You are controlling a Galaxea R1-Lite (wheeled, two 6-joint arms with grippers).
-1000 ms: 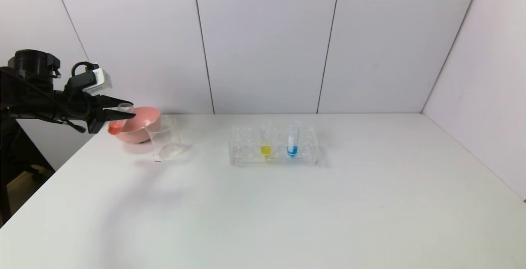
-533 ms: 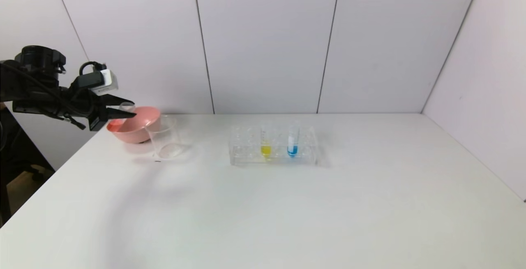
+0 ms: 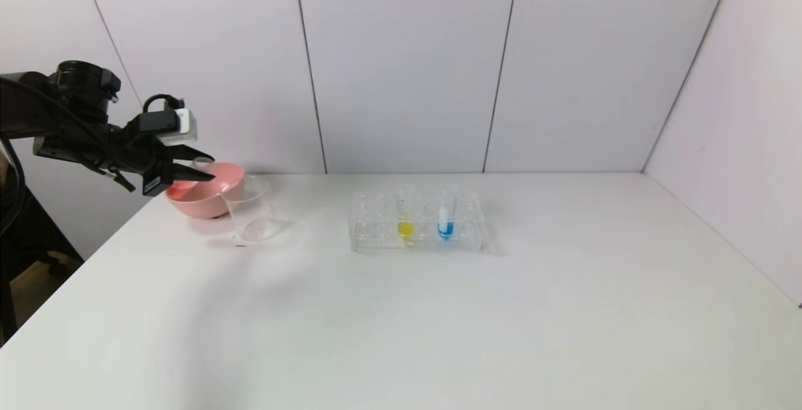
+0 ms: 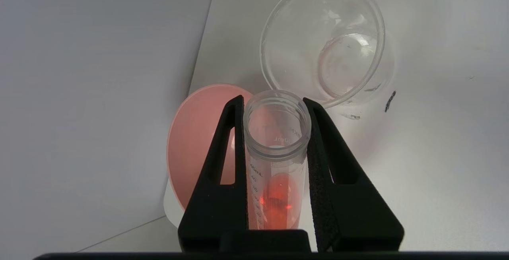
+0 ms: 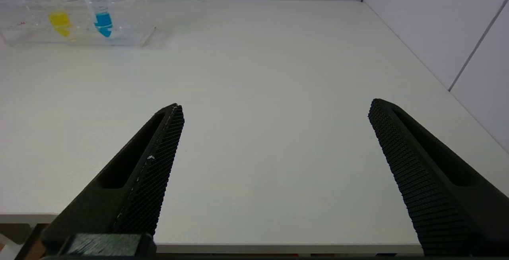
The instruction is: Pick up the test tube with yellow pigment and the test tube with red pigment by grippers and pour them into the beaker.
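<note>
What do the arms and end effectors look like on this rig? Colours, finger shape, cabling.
Left end effector: black, two long fingers tapering to points, with triangular cut-outs; a small white-grey camera box sits on top, a looped black cable behind it, on a black arm. Right end effector: the same black pointed fingers, inner faces textured with a fine grid.

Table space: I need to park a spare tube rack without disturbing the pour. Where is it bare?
The table is bare right of the tube rack and along its near edge. Crowded: the far left corner, where the left gripper holds the red tube by the pink bowl and beaker.
</note>
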